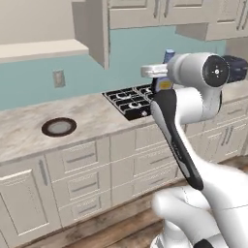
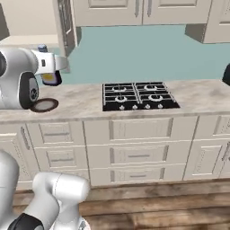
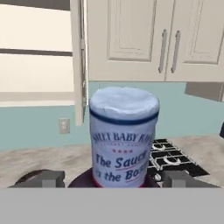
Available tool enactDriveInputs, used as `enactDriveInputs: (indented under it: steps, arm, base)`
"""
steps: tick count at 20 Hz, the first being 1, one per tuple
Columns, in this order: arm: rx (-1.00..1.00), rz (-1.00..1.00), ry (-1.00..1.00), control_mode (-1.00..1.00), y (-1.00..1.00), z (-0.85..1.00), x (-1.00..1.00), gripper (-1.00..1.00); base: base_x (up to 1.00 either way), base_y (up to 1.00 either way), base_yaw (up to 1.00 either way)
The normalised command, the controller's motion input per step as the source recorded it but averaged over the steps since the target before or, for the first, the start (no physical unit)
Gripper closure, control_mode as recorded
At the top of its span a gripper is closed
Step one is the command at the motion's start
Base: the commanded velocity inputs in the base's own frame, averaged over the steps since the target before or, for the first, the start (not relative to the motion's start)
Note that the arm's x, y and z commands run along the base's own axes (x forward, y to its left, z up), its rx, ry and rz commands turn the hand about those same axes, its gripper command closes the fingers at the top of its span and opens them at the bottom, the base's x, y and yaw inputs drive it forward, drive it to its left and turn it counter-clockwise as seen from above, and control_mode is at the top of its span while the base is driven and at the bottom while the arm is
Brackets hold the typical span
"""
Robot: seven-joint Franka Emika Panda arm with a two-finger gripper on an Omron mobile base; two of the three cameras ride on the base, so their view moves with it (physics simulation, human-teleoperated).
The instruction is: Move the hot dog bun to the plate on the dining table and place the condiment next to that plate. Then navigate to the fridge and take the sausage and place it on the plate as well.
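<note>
We've got the sauce bottle (image 3: 124, 135) standing upright, clamped low between the wide-set jaws of the gripper (image 3: 109, 179), hanging above the counter (image 1: 29, 131), ready to carry, we reckon.

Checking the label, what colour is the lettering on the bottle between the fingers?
Blue lettering on a white label on the bottle, clearest in the hand view.
</note>
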Motion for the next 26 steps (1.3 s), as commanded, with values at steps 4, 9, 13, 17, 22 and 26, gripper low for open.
enactDriveInputs:
  steps: [4,9,13,17,22,26]
  arm:
    - [0.00,0.00,0.00,1.00,0.00,0.00,0.00,1.00]
    - [0.00,0.00,0.00,1.00,0.00,0.00,0.00,1.00]
    - [0.00,0.00,0.00,1.00,0.00,0.00,0.00,1.00]
    - [0.00,0.00,0.00,1.00,0.00,0.00,0.00,1.00]
    - [0.00,0.00,0.00,1.00,0.00,0.00,0.00,1.00]
    - [0.00,0.00,0.00,1.00,0.00,0.00,0.00,1.00]
  base:
    - [-0.40,-0.91,-0.54]
    - [-0.12,-0.84,-0.63]
    - [-0.01,-0.84,-0.66]
    - [0.00,-0.88,-0.66]
    - [0.00,-0.91,-0.64]
    - [0.16,-0.80,-0.58]
